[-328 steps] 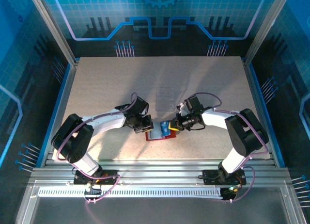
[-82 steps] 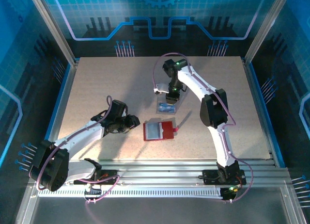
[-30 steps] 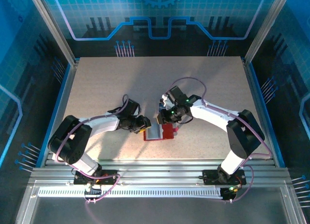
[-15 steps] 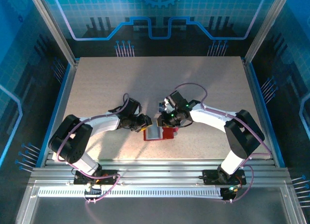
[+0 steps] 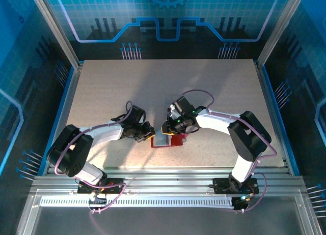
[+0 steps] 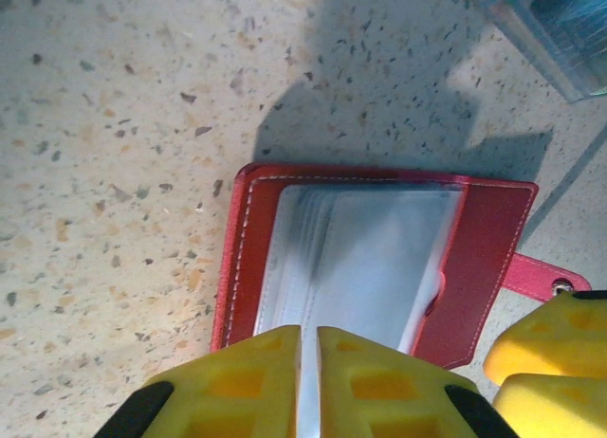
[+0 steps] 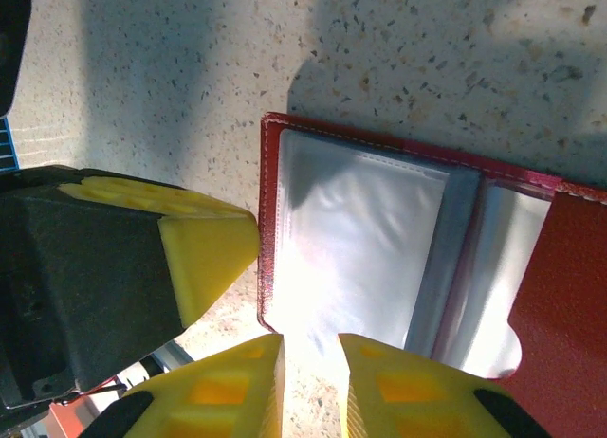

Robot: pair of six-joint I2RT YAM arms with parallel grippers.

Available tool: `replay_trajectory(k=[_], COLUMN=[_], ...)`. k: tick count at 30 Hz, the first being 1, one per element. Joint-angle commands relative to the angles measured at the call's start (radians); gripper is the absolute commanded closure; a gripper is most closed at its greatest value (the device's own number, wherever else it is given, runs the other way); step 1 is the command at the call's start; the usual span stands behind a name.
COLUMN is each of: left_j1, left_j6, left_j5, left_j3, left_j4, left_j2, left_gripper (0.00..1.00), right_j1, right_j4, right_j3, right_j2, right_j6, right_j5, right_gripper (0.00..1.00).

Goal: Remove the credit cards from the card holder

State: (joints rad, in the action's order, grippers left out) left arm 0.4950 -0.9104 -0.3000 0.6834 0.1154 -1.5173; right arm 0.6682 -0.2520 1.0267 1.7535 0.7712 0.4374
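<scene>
Operator: What has changed?

Spotter: A few seconds back your right pincer [image 7: 311,341] was stretched out over the cards [image 6: 555,26] farther up the table [image 5: 102,92]. Your left pincer [image 6: 308,332] stood clear to the left of the wallet [image 5: 175,141]. Now both have come in to it.

Operator: Which way does the wallet lie?

Spotter: It is open and flat near the middle of the table's front part. Its long axis runs left to right, with the clear sleeves [image 6: 360,258] on the left half and the red tab [image 6: 541,277] pointing right.

Operator: And the pincers?

Spotter: Your left one is clenched to a thin slit on the wallet's left edge, and pale sleeve shows in the slit. Your right one is parted a little, its fingers straddling the edge of a clear sleeve. Its pads do not touch each other. The yellow fingers of the two pincers sit just beside each other.

Operator: The cards?

Spotter: You have a bluish stack lying on the table past the wallet's far corner, apart from it.
</scene>
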Motion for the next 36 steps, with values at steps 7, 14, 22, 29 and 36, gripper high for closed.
replay_trajectory(k=[7, 14, 22, 29, 36], left_j1=[0.005, 0.005, -0.002, -0.011, -0.026], left_j6=[0.008, 0.009, 0.018, 0.021, 0.031], left_j5=[0.002, 0.004, 0.001, 0.002, -0.004], left_j3=[-0.013, -0.018, -0.02, -0.03, -0.039], left_j4=[0.044, 0.044, 0.05, 0.047, 0.047], left_j2=[-0.011, -0.02, -0.03, -0.042, -0.046], left_gripper=[0.91, 0.92, 0.93, 0.93, 0.93], right_j1=[0.023, 0.027, 0.028, 0.028, 0.028], right_j4=[0.022, 0.027, 0.021, -0.003, -0.054], right_j3=[0.035, 0.042, 0.042, 0.039, 0.047], right_j2=[0.055, 0.082, 0.102, 0.106, 0.104], right_j6=[0.012, 0.013, 0.011, 0.001, -0.024], right_j5=[0.058, 0.066, 0.059, 0.036, -0.001], right_gripper=[0.76, 0.72, 0.66, 0.62, 0.61])
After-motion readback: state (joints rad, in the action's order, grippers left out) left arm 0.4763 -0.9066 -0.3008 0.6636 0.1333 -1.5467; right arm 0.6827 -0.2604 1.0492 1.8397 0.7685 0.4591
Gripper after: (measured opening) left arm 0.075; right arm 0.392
